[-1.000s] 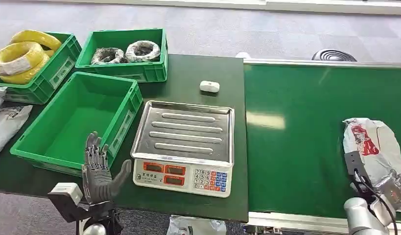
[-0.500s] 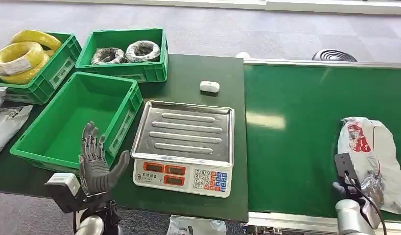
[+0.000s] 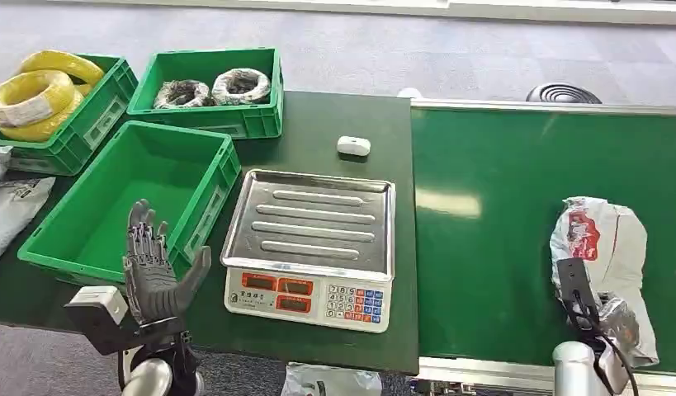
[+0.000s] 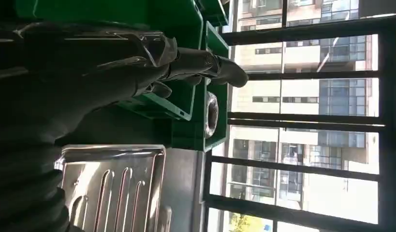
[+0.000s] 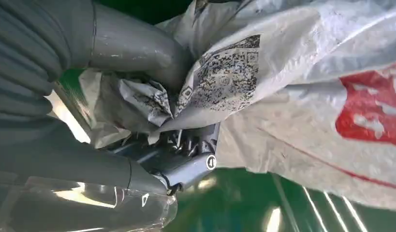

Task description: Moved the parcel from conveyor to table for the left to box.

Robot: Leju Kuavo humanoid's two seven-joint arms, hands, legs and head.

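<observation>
crinkled white plastic, the parcel (image 3: 602, 264) on the green conveyor (image 3: 499, 214) has slid leftward since a second ago, the right hand (image 3: 608, 318) grasping its near end. the right wrist view shows fingers (image 5: 186, 162) bunching the printed film. the left hand (image 3: 157, 276), fingers spread and holding nothing, has drifted left beside the scale (image 3: 311, 247).

This is a parcel-sorting or packing station in a warehouse-like hall. A green conveyor belt (image 3: 499, 231) runs beside a dark green worktop (image 3: 334, 124) that carries an electronic weighing scale (image 3: 311, 247) and green plastic crates (image 3: 128, 202), some holding coiled cable (image 3: 33, 95). Grey carpet tiles (image 3: 417, 49) cover the floor, and tall windows (image 4: 307, 121) face office blocks.
</observation>
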